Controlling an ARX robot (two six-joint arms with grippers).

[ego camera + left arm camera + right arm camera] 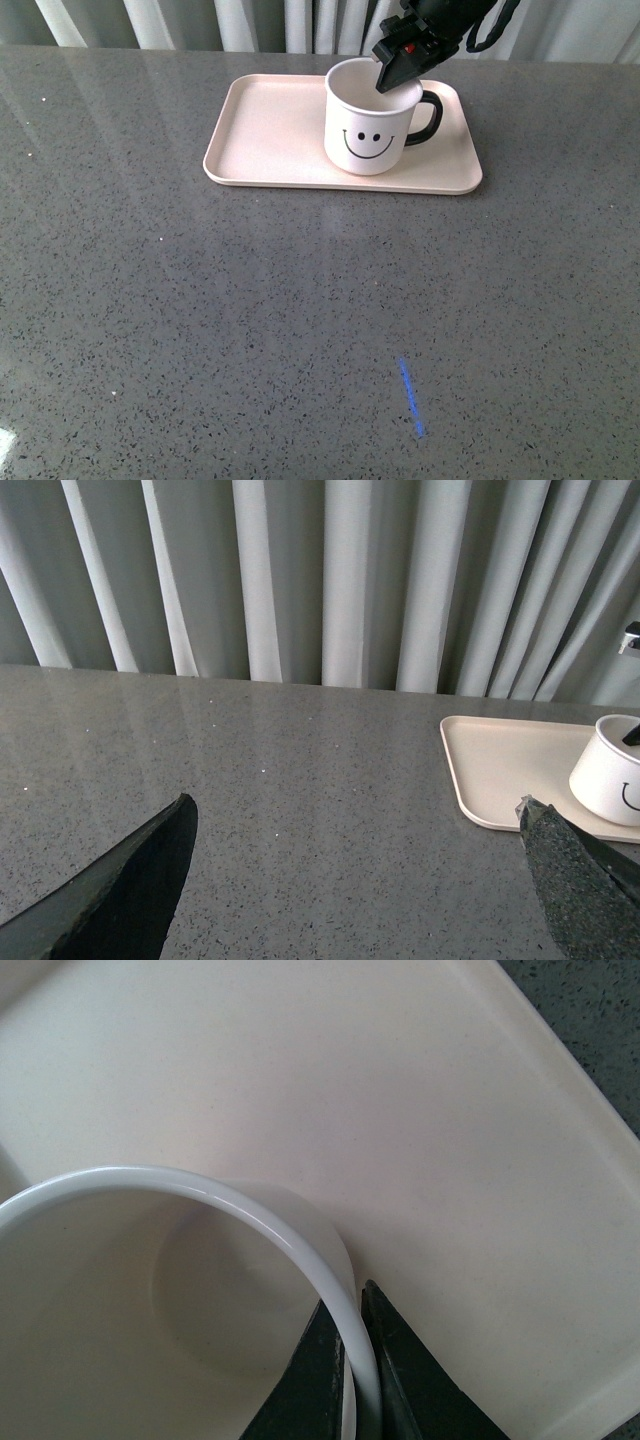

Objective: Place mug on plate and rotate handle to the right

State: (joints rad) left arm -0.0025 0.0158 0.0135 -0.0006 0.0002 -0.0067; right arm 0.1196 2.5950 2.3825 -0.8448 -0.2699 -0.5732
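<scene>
Our left gripper (pixel 355 880) hangs over bare table (pixel 250 330), fingers spread wide. On the plate (pixel 270 130) we see the mug (pixel 368 125) upright, smiley facing us, handle (pixel 428 115) pointing right. Our right gripper (pixel 398 78) pinches the mug's rim, one finger inside, one outside

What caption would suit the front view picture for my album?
The right tool pinches the rim of a smiley mug standing on a pale tray, its black handle pointing right.
</scene>
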